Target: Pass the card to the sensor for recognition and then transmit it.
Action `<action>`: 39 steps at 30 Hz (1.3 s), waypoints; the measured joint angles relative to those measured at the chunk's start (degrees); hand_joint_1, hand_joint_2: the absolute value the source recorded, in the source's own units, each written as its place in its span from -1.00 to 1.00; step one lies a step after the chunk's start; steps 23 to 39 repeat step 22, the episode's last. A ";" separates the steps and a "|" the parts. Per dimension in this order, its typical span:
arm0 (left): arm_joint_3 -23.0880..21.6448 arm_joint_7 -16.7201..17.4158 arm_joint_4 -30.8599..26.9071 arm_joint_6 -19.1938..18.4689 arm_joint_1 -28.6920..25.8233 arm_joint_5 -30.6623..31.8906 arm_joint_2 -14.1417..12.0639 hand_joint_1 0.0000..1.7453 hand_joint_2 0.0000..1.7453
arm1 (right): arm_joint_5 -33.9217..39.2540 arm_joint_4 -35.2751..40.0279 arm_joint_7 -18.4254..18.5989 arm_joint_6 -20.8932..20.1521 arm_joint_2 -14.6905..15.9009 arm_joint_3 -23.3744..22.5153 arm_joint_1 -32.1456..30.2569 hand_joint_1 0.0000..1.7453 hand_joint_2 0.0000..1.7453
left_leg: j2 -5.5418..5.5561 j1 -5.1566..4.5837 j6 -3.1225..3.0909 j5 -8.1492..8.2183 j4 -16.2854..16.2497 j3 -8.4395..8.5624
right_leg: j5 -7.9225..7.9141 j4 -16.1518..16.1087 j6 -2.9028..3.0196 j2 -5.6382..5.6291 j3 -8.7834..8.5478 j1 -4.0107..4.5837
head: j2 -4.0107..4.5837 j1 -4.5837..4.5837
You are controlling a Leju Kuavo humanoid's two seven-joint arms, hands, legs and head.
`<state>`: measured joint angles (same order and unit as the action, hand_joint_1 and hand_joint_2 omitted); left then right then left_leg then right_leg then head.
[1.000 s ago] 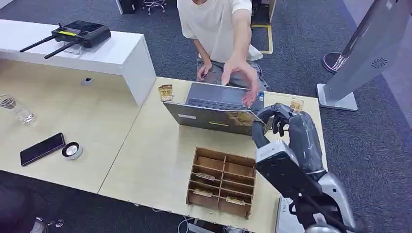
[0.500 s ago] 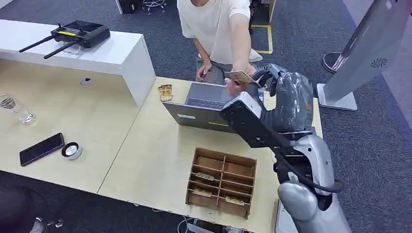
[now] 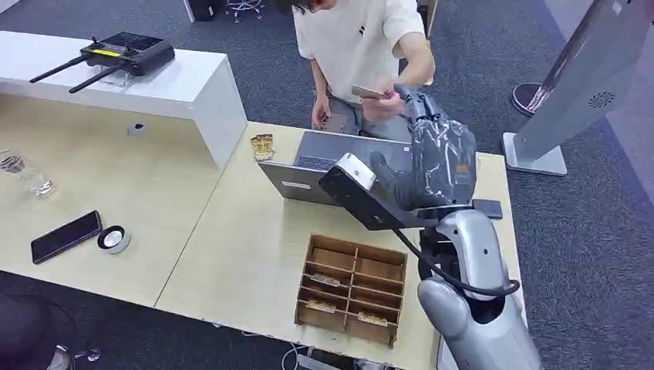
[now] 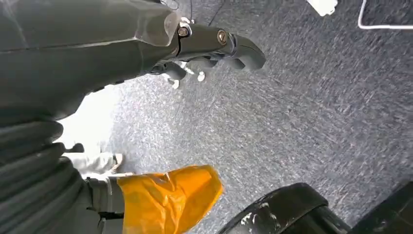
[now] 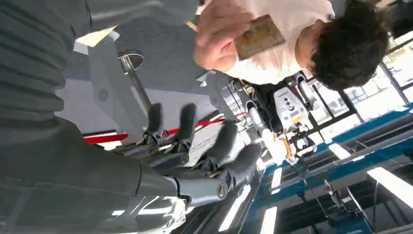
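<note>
Card handover, robot right hand raised over desk
Card (image 3: 369, 93) held in person's hand (image 3: 380, 106), just beyond right hand (image 3: 432, 146); its fingers (image 5: 221, 146) spread, holding nothing. Left hand (image 4: 214, 46) hangs over floor, fingers curled, holding nothing. Laptop (image 3: 339, 166) on desk (image 3: 231, 231).

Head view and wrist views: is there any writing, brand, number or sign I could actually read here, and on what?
No text is readable.
Card in the person's hand: gold print, too blurred.
Laptop: a white sticker and a yellow strip on its lid, too small.
Grey stand: a round spiral emblem, no words.
White device behind the person: small marks, illegible.
</note>
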<state>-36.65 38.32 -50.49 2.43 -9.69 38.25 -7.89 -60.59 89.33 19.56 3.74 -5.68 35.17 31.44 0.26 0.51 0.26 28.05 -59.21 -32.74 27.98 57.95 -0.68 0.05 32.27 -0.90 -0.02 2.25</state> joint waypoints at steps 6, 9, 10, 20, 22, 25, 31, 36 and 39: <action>0.00 -0.02 -1.75 0.11 -1.16 0.18 -0.55 -1.00 1.00 | 4.36 1.48 -3.03 2.90 -0.04 -0.18 -2.18 -1.00 1.00 | -0.01 0.01 0.01 -0.01 0.00 0.01 | 0.00 0.00 0.00 -0.01 0.01 0.00 | 0.00 0.00; 0.04 -0.04 -2.62 0.31 -1.90 0.18 -0.72 -1.00 1.00 | 8.36 3.61 -5.05 4.77 -0.09 -0.96 -4.08 -1.00 1.00 | 0.00 0.01 0.01 0.00 0.00 0.00 | 0.01 -0.01 0.01 0.00 0.01 0.00 | 0.00 0.00; 0.11 -0.11 -2.93 0.44 -2.20 0.15 -0.76 -1.00 1.00 | 10.91 4.52 -6.16 5.54 -0.09 -1.29 -4.86 -1.00 1.00 | 0.00 0.01 0.01 0.00 0.00 0.00 | 0.01 -0.01 0.01 0.00 0.02 0.00 | 0.00 0.02; 1.90 -4.60 -4.75 4.06 -4.92 -1.57 -1.03 -1.00 1.00 | 33.23 13.90 -16.80 11.67 1.35 -6.71 -15.57 -1.00 1.00 | 0.03 0.00 0.00 0.01 0.00 -0.02 | 0.02 -0.05 0.02 0.04 0.03 0.00 | 0.00 0.00; 2.68 -7.18 -3.20 5.87 -4.85 -2.01 -0.57 -1.00 1.00 | 37.43 15.32 -18.83 12.35 2.36 -7.97 -18.38 -1.00 1.00 | 0.03 0.00 0.00 0.01 0.00 -0.02 | 0.02 -0.05 0.02 0.03 0.03 0.00 | 0.00 0.00; 2.68 -7.18 -3.20 5.87 -4.85 -2.01 -0.57 -1.00 1.00 | 37.43 15.32 -18.83 12.35 2.36 -7.97 -18.38 -1.00 1.00 | 0.03 0.00 0.00 0.01 0.00 -0.02 | 0.02 -0.05 0.02 0.03 0.03 0.00 | 0.00 0.00; 2.68 -7.18 -3.20 5.87 -4.85 -2.01 -0.57 -1.00 1.00 | 37.43 15.32 -18.83 12.35 2.36 -7.97 -18.38 -1.00 1.00 | 0.03 0.00 0.00 0.01 0.00 -0.02 | 0.02 -0.05 0.02 0.03 0.03 0.00 | 0.00 0.00; 2.68 -7.18 -3.20 5.87 -4.85 -2.01 -0.57 -1.00 1.00 | 37.43 15.32 -18.83 12.35 2.36 -7.97 -18.38 -1.00 1.00 | 0.03 0.00 0.00 0.01 0.00 -0.02 | 0.02 -0.05 0.02 0.03 0.03 0.00 | 0.00 0.00; 2.68 -7.18 -3.20 5.87 -4.85 -2.01 -0.57 -1.00 1.00 | 37.43 15.32 -18.83 12.35 2.36 -7.97 -18.38 -1.00 1.00 | 0.03 0.00 0.00 0.01 0.00 -0.02 | 0.02 -0.05 0.02 0.03 0.03 0.00 | 0.00 0.00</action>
